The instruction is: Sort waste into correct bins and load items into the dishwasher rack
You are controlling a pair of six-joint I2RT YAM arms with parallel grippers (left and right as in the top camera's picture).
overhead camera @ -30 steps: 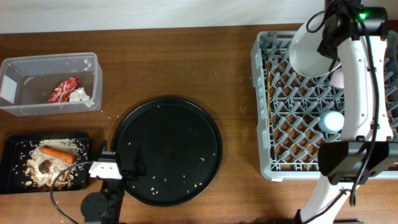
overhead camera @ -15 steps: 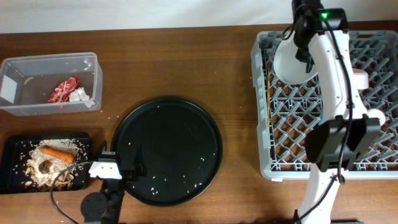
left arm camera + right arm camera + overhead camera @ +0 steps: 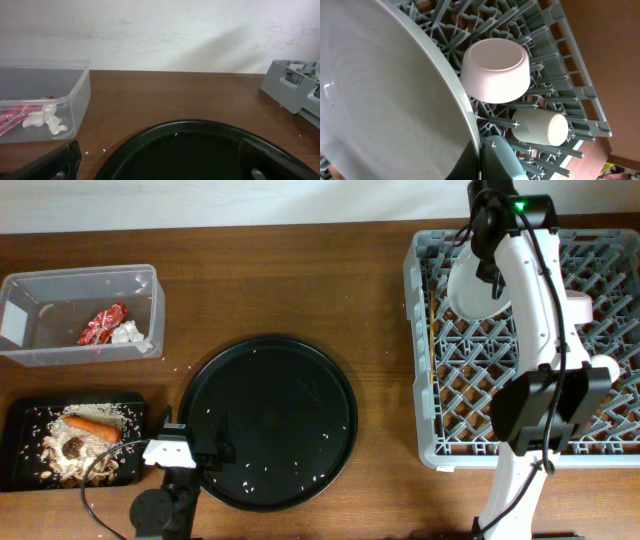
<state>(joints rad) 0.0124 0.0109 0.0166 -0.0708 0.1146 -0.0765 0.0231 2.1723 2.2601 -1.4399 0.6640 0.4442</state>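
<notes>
My right gripper (image 3: pixel 486 268) is shut on the rim of the white round plate (image 3: pixel 468 288), holding it on edge over the back left of the grey dishwasher rack (image 3: pixel 424 442). In the right wrist view the fingers (image 3: pixel 479 161) pinch the plate (image 3: pixel 385 100). An upturned white bowl (image 3: pixel 495 70) and a white cup (image 3: pixel 540 127) on its side lie in the rack (image 3: pixel 580 85). The clear tub (image 3: pixel 150 280) holds the red wrapper (image 3: pixel 103 323) and white paper (image 3: pixel 126 333). The black tray (image 3: pixel 22 412) holds the carrot (image 3: pixel 92 426), brown lump (image 3: pixel 73 446) and crumbs (image 3: pixel 60 465). My left gripper (image 3: pixel 160 170) is open and empty.
The large round black tray (image 3: pixel 268 420) with scattered crumbs lies mid-table, under my left gripper. A thin wooden stick (image 3: pixel 431 330) lies along the rack's left side. The tub (image 3: pixel 75 100) and a rack corner (image 3: pixel 292 85) show in the left wrist view.
My right arm swung left with the plate, from the rack's back middle to its back left, and has almost stopped. The left arm has not moved.
</notes>
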